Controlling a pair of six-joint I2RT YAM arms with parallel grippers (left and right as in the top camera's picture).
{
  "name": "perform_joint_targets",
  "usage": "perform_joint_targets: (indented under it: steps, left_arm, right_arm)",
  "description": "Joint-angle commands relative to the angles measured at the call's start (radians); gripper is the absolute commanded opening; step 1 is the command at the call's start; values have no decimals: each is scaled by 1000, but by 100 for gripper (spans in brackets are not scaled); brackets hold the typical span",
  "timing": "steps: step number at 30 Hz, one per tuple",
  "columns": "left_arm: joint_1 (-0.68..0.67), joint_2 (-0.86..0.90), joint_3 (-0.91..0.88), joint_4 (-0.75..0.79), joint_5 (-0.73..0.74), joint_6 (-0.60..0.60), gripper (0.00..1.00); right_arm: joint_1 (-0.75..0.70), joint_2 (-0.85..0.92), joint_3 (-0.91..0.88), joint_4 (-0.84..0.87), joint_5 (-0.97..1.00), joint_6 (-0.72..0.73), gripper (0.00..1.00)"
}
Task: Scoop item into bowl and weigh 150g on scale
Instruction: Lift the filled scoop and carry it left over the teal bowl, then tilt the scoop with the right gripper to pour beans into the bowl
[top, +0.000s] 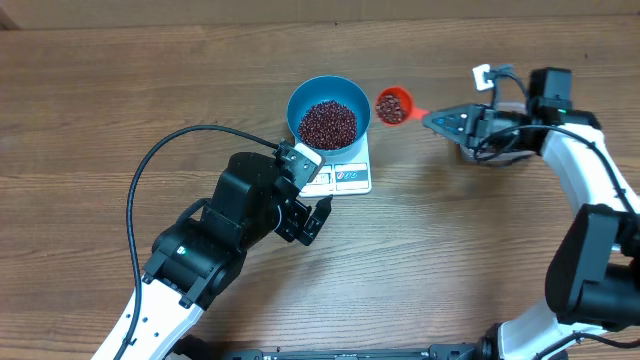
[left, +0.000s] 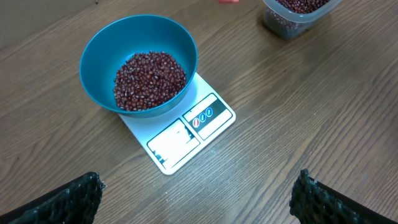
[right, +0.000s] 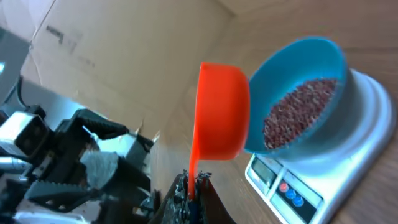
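The blue bowl (top: 329, 113) stands on the white scale (top: 352, 178) and holds a heap of red-brown beans (top: 328, 122). Just right of its rim hangs an orange scoop (top: 393, 105) with beans in it; my right gripper (top: 435, 120) is shut on its handle. The right wrist view shows the scoop (right: 221, 112) beside the bowl (right: 336, 134), its thin handle pinched in the gripper (right: 193, 186). My left gripper (top: 308, 192) stands open at the scale's near-left corner, with nothing between its fingers (left: 68, 199). The left wrist view shows the bowl (left: 99, 56) and scale (left: 186, 140) ahead.
A clear tub of beans (left: 298, 15) sits to the right of the scale, mostly hidden under my right arm (top: 570, 150) in the overhead view. A black cable (top: 150, 170) loops over the table on the left.
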Motion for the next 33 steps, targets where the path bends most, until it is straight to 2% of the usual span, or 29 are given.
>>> perform_joint_targets:
  steps: [1,6,9,13,16,33]
  left_arm:
    - [5,6,-8,1,10,19,99]
    - [5,6,-8,1,10,19,100]
    - [5,6,-8,1,10,19,100]
    - [5,6,-8,1,10,19,99]
    - [5,6,-8,1,10,19,100]
    - [5,6,-8,1,10,19,100]
  right_arm:
    - [69,6,-1,110,19,97,4]
    - [144,6,-1,287,143,246,4]
    - [188,6,-1,360,211,252,4]
    - [220,6,-1,368,389,251,4]
    - [237,6,-1,374,451,229,4]
    - [259,6,-1,379,476,-265,4]
